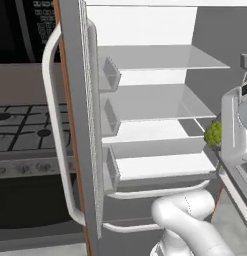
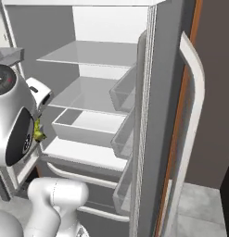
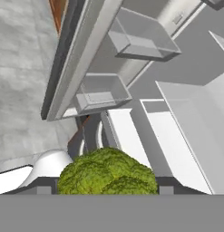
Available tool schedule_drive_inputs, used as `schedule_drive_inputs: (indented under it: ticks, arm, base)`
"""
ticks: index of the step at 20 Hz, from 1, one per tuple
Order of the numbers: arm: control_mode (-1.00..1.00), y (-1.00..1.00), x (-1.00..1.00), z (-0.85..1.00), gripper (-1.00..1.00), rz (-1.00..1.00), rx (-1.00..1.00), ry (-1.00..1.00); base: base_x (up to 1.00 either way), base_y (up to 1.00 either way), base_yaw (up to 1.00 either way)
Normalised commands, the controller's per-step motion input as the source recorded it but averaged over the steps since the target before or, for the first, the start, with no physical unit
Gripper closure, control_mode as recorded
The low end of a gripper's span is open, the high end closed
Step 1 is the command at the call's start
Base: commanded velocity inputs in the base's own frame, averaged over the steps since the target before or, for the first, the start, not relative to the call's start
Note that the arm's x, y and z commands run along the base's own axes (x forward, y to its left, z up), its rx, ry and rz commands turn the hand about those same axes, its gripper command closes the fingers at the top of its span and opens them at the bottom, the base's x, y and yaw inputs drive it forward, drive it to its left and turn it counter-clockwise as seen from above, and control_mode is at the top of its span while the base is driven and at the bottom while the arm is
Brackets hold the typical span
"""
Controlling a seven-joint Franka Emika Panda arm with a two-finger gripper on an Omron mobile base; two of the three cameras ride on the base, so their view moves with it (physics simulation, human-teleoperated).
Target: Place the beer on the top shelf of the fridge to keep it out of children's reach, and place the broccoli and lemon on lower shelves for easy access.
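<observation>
My gripper (image 3: 106,189) is shut on the broccoli (image 3: 109,174), a green floret that bulges up between the finger tips. From the base views the broccoli (image 1: 213,134) (image 2: 39,131) hangs out in front of the middle of the open fridge (image 1: 145,30), about level with its drawer (image 1: 160,146). The top shelf (image 1: 160,57) (image 2: 88,53) is a bare pale panel high in the white interior. A lower shelf (image 1: 155,105) and the bottom shelf (image 1: 165,165) are bare too. The beer and the lemon are out of view.
The fridge door (image 1: 77,100) stands open at the left with its long white handle (image 1: 55,130) and grey door bins (image 1: 111,75) (image 3: 140,36). Beyond it are a stove (image 1: 25,125) and a black microwave (image 1: 25,25). My own white arm (image 1: 195,225) rises in front of the fridge.
</observation>
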Motion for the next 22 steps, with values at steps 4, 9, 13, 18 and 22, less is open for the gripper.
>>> schedule_drive_inputs:
  ticks: [4,9,13,18,22]
  arm:
    - [1.0,0.0,0.0,0.0,1.0,0.0,0.0,0.0]
    - [1.0,0.0,0.0,0.0,1.0,0.0,0.0,0.0]
    - [1.0,0.0,0.0,0.0,1.0,0.0,0.0,0.0]
    - [-1.0,0.12,0.45,-0.34,1.0,-0.18,-0.04,-0.05]
    - [-1.0,0.0,0.43,-0.45,1.0,-0.14,-0.01,-0.06]
  base:
    - [0.7,0.16,-0.16]
    - [0.61,0.18,-0.17]
    - [0.53,0.17,-0.18]
    - [0.0,0.0,0.0]
    - [0.0,0.0,0.0]
